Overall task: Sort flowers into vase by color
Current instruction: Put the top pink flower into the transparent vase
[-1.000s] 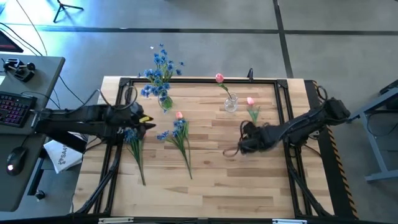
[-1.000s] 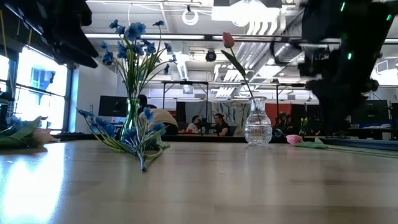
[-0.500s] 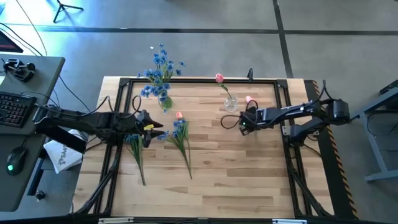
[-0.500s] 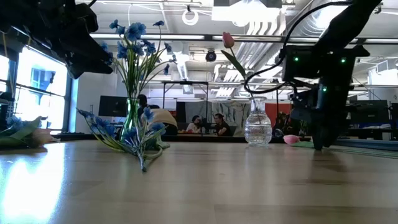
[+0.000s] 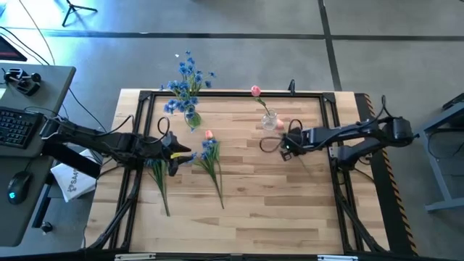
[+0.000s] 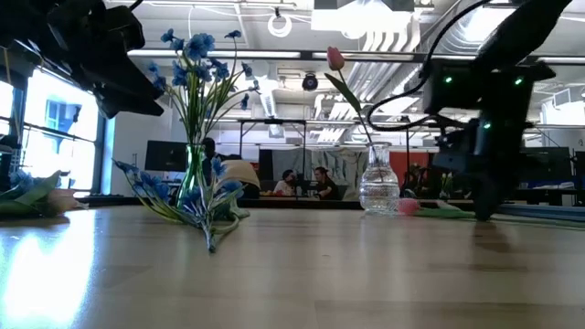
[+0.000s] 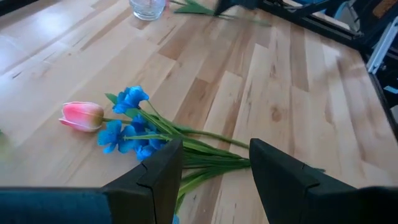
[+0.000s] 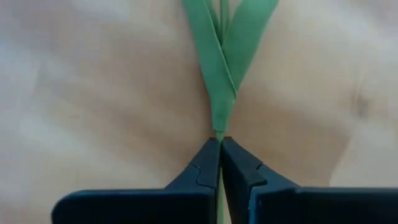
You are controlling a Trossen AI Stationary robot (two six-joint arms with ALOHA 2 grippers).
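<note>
Blue flowers stand in a vase [image 5: 191, 118] at the far left. One pink tulip [image 5: 255, 91] stands in a glass vase [image 5: 269, 120]. A second pink tulip, its bud [image 5: 279, 125] beside the glass vase, lies on the table; my right gripper [image 5: 284, 147] is shut on its stem. A blue stem [image 5: 211, 154] and a pink tulip [image 5: 209, 135] lie mid-table, another blue stem [image 5: 156, 168] to their left. My left gripper [image 5: 181, 154] is open above the table between the two blue stems, touching nothing. My right gripper pinches the tulip's thin green stem [image 8: 219, 132] between its two fingertips, just below where the two long leaves [image 8: 225, 56] meet. The fingers slant down from the table's right. In the low view the bud [image 6: 407, 206] lies at table level beside the glass vase.
A black frame [image 5: 232, 94] runs around the table's edges. A desk with keyboard and mouse [image 5: 18, 123] stands left of the table. The nearest quarter of the wooden table [image 5: 261, 217] is bare. People sit far behind the table in the low view [image 6: 311, 183].
My right gripper has gone toward the table's far edge to the lying tulip's stem. The tulip's bud has since slid toward the glass vase. My left gripper has gone a little toward the table's right, nearer the blue stem at mid-table.
</note>
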